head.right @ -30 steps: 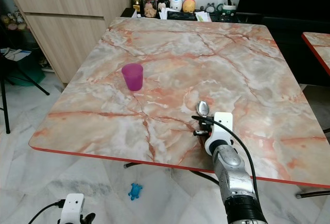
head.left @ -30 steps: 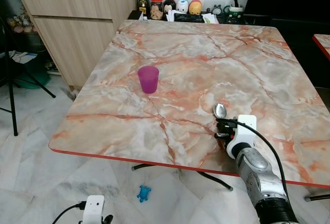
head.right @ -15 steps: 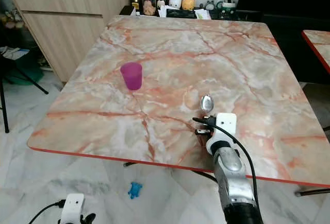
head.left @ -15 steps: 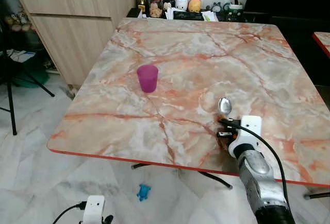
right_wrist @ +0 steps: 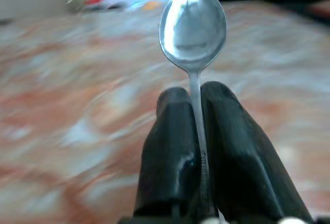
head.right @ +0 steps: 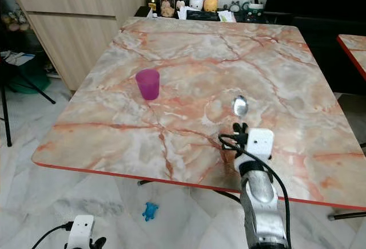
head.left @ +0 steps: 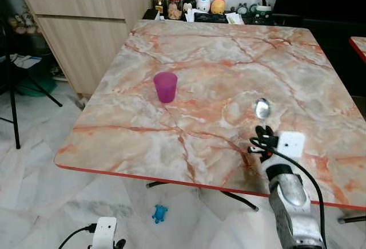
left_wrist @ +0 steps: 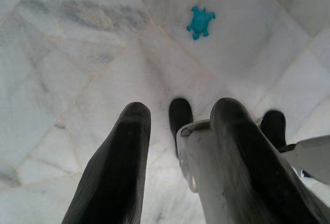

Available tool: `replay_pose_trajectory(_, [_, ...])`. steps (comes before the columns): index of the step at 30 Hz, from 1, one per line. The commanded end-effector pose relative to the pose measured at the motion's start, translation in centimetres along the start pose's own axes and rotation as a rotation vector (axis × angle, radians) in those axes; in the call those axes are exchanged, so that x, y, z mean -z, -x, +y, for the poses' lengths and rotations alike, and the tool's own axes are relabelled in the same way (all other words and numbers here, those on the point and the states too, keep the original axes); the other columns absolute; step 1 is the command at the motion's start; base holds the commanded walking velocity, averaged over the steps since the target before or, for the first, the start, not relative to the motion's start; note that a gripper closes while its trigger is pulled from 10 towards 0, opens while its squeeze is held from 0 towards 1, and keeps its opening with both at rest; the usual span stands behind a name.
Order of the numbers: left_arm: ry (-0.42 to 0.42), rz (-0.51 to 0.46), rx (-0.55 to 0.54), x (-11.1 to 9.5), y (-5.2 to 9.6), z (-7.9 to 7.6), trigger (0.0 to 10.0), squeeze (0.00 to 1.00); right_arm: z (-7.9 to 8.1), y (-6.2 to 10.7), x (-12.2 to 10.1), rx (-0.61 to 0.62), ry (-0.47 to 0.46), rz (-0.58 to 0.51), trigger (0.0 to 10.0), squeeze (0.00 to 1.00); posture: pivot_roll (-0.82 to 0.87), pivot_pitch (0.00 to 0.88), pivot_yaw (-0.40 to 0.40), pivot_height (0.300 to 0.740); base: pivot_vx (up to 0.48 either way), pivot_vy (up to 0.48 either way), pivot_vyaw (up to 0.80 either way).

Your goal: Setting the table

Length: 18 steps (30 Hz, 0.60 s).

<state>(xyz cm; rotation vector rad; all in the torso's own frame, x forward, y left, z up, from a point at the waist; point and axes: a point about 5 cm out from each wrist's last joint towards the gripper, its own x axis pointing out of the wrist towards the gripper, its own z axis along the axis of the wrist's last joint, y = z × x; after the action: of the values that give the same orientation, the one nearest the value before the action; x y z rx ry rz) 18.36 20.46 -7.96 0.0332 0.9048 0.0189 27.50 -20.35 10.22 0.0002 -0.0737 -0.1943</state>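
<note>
My right gripper (head.left: 260, 131) is shut on a metal spoon (head.left: 262, 109), pinching its handle so the bowl sticks out forward over the marble table (head.left: 217, 66). In the right wrist view the spoon (right_wrist: 193, 26) stands up between the two black fingers (right_wrist: 172, 147). A purple cup (head.left: 165, 87) stands upright on the table, left of the spoon and well apart from it. My left gripper (left_wrist: 178, 116) hangs low over the floor, fingers apart with nothing between them.
The table's red front edge (head.left: 171, 179) runs just below my right wrist. Jars and small items (head.left: 194, 6) line the far edge. A wooden cabinet (head.left: 80, 20) stands at the back left. A blue turtle toy (head.left: 159, 214) lies on the tiled floor under the table.
My right arm has lifted the spoon higher over the table. The view has hardly shifted. The cup stays in place.
</note>
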Motion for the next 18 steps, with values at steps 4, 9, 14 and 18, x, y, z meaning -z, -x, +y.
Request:
replay_pose_trajectory(4, [-0.021,0.031,-0.004,0.7,0.1,0.1,10.0,0.0,-4.4,2.0,-2.3,0.256,0.124,-0.13,10.0,0.0,-0.02,0.049,-0.02,0.74,0.0,0.0,0.0])
replay_pose_trajectory(9, [-0.02,0.03,0.0,0.7,0.1,0.0,10.0,0.0,-7.5,5.1,-1.9,0.484,0.192,-0.096,10.0,0.0,-0.02,0.05,-0.025,0.74,0.0,0.0,0.0])
replay_pose_trajectory(14, [-0.021,0.026,0.002,0.6,0.1,-0.1,10.0,0.0,-5.8,4.7,-1.8,0.386,0.145,-0.108,10.0,0.0,-0.03,0.05,-0.019,0.74,0.0,0.0,0.0])
replay_pose_trajectory(18, [-0.019,0.026,-0.001,0.5,0.1,-0.1,10.0,0.0,-2.7,2.3,-2.0,0.172,0.085,-0.115,10.0,0.0,-0.03,0.049,-0.018,0.74,0.0,0.0,0.0])
